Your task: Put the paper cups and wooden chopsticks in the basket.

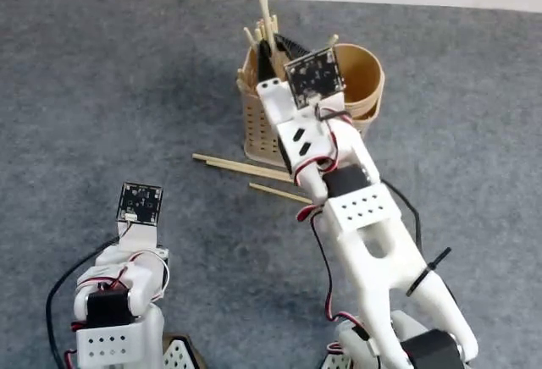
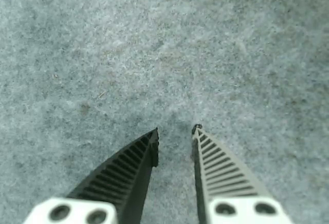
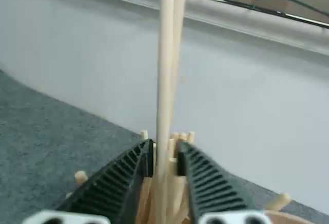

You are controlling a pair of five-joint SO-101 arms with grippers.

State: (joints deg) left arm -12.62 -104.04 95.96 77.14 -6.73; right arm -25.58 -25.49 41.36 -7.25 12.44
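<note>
Kept two held chopsticks (image 1: 262, 1) (image 3: 167, 54) in the right gripper (image 1: 269, 54) (image 3: 163, 154), ribbed fingers opening around the wood low down. Stood them upright and side by side at the top centre of the high view, lower ends over the one basket (image 1: 257, 132), a pale slotted holder just below top centre. Showed several more stick ends (image 1: 248, 56) leaning inside that basket along its left edge, perhaps five, though the exact count was hard to tell. Held a nested stack of paper cups (image 1: 362, 77) in the basket's right half, mouth up, with at least two rims visible on the outer side. Left three loose chopsticks on the grey mat (image 1: 102, 90) just below the basket: a touching pair (image 1: 241, 167) lying nearly level at the middle of the frame, and a single stick (image 1: 278, 191) apart from it, lower and to the right, beside the right arm (image 1: 373, 242). Kept the left arm (image 1: 118, 301) at the lower left, well apart from basket and sticks. Pointed the left gripper (image 2: 175, 131) down at the mat, fingers spread a little, a narrow gap between the tips
</note>
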